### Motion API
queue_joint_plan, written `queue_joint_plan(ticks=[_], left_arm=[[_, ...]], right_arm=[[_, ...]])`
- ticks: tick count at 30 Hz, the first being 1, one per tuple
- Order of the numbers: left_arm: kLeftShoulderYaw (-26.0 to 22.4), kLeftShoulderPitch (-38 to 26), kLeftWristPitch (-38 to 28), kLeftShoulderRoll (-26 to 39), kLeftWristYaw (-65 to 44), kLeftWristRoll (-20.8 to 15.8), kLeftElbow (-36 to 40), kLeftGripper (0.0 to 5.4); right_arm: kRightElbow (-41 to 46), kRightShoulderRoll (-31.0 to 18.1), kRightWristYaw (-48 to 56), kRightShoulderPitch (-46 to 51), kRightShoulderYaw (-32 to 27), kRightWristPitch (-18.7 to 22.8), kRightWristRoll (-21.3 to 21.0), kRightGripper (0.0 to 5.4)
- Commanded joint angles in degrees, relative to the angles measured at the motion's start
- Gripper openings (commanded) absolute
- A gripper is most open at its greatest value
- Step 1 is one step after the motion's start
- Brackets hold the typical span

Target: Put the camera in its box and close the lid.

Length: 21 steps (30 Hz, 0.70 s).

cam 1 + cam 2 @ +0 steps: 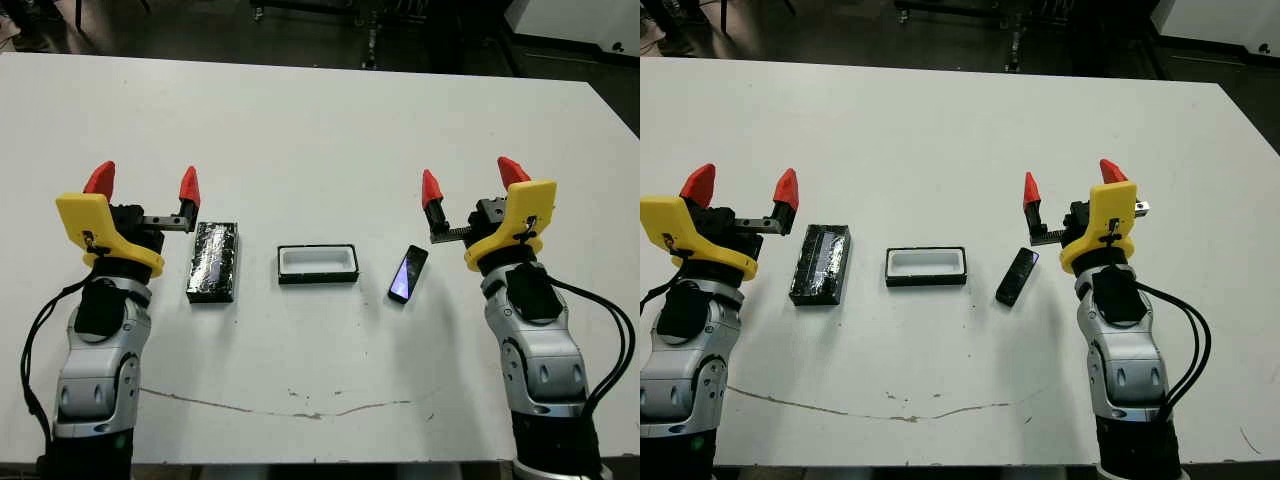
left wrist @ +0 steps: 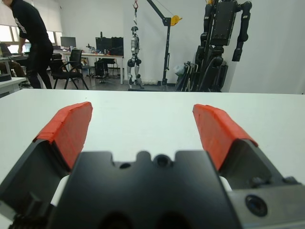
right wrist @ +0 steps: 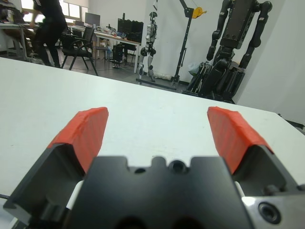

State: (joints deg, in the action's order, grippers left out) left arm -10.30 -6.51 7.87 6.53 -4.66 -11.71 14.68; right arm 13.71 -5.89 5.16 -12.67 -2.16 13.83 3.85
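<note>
The camera (image 1: 408, 273), a thin black slab with a glossy purple face, lies flat on the white table, right of centre. The box (image 1: 317, 264), a shallow black-walled tray with white lining, sits open at the centre with nothing in it. The lid (image 1: 213, 261), a speckled shiny black cover, lies flat to the box's left. My left gripper (image 1: 143, 181) hovers open just left of the lid, holding nothing. To the right of the camera, my right gripper (image 1: 470, 180) hangs open and holds nothing. Neither wrist view shows the camera, box or lid.
The white table (image 1: 320, 130) stretches far beyond the objects. A thin crack line (image 1: 290, 410) runs across its near part. In the wrist views a person (image 2: 31, 43) stands beyond the far edge among desks, chairs and parked robots (image 3: 238, 47).
</note>
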Motion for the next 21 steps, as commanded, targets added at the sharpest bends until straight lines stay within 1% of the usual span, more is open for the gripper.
queue_joint_plan(ticks=[1,5,12,17,21], left_arm=[[-0.08,0.81,0.52,0.10,-0.19,-0.39,-0.02,5.39],[-0.04,0.87,0.36,-0.06,-0.50,-0.92,-0.13,5.39],[0.00,1.10,0.22,0.08,-0.51,-0.82,-0.32,5.39],[-0.11,1.36,0.43,-0.04,-0.45,-1.06,-0.26,5.39],[0.02,1.63,0.33,-0.10,0.11,-0.69,-0.18,5.39]], right_arm=[[-0.41,-0.25,0.07,0.61,-0.29,-0.32,0.02,5.40],[0.00,-0.11,-0.38,0.76,-0.27,0.57,-0.15,5.40],[-0.11,-0.76,0.59,0.95,-0.30,0.06,0.10,5.40],[0.30,-2.84,2.81,0.01,-1.38,0.14,0.83,5.40],[0.86,-5.74,6.57,-1.23,-2.52,0.44,2.52,5.40]])
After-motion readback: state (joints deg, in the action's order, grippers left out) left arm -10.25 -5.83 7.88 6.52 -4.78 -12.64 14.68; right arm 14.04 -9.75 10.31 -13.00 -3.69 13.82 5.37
